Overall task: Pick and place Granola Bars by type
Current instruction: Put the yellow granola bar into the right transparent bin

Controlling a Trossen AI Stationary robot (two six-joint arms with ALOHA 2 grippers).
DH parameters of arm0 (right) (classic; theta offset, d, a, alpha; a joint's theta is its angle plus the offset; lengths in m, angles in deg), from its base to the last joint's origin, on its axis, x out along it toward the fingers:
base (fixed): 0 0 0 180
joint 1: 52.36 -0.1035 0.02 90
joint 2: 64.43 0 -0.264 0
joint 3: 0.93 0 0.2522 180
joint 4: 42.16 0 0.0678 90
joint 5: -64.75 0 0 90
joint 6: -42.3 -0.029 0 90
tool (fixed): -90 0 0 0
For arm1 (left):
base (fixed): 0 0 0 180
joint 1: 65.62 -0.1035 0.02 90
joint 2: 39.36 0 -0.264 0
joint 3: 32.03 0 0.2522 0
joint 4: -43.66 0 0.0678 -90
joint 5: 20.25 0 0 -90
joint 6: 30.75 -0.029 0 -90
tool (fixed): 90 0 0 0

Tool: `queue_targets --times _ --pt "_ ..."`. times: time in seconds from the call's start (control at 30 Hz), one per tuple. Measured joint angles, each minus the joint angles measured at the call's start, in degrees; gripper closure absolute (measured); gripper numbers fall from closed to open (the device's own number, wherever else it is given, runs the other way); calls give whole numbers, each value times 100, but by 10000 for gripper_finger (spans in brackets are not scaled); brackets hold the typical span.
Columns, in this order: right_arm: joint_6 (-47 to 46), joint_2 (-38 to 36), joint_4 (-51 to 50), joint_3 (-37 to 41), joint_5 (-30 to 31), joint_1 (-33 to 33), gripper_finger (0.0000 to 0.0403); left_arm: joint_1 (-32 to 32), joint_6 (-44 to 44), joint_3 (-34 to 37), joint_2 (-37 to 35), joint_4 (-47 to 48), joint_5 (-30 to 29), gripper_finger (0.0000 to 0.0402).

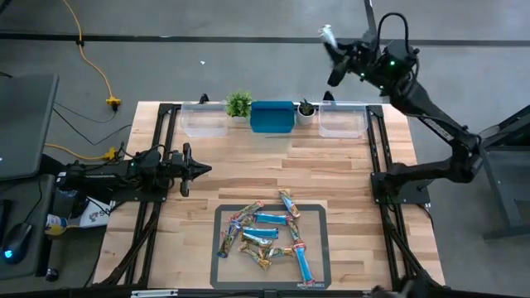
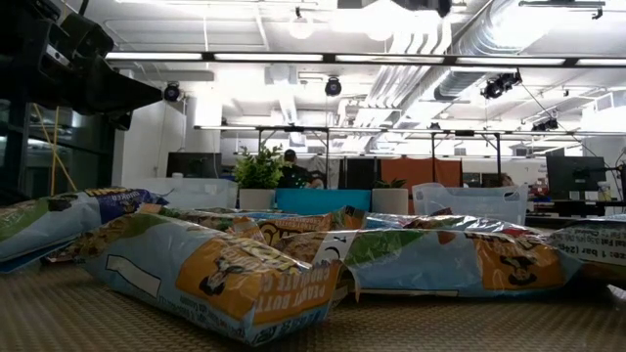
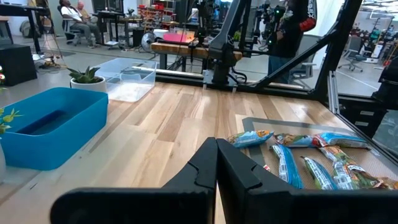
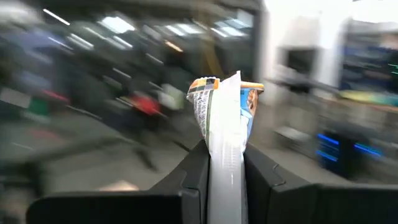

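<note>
The wooden table carries a dark mat at its 6 o'clock edge, and about ten granola bars lie heaped on it, blue ones mixed with red and brown. Along the 12 o'clock edge sit a clear bin at 11, a blue bin at 12 and a second clear bin at 1, with two small potted plants between them.

The right gripper hangs high beyond the 1 o'clock corner, off the table, clamped on one bar that stands up out of the fingers, pinched low with most of its length free. The wrapper looks pale with some blue, though the blur makes its type hard to call. That is the main risk: released from there it would fall to the floor behind the bins, and a fast swing could work the slick wrapper loose. A wrong read of type would send it to the wrong bin.

The left gripper waits at 9 o'clock, fingers together on nothing, clear of the pile.
</note>
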Motion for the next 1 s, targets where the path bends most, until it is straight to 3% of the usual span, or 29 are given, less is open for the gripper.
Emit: queue_targets --times 0.17,0.3,1.0 --pt "666 -65 -1364 0 1751 192 350 0 -2 0 -1 0 0 400" --pt "1051 70 -2257 0 2450 350 350 -2 -1 0 0 0 0 400" --pt "2896 2338 -5040 0 2151 743 350 0 -1 0 0 0 0 400"
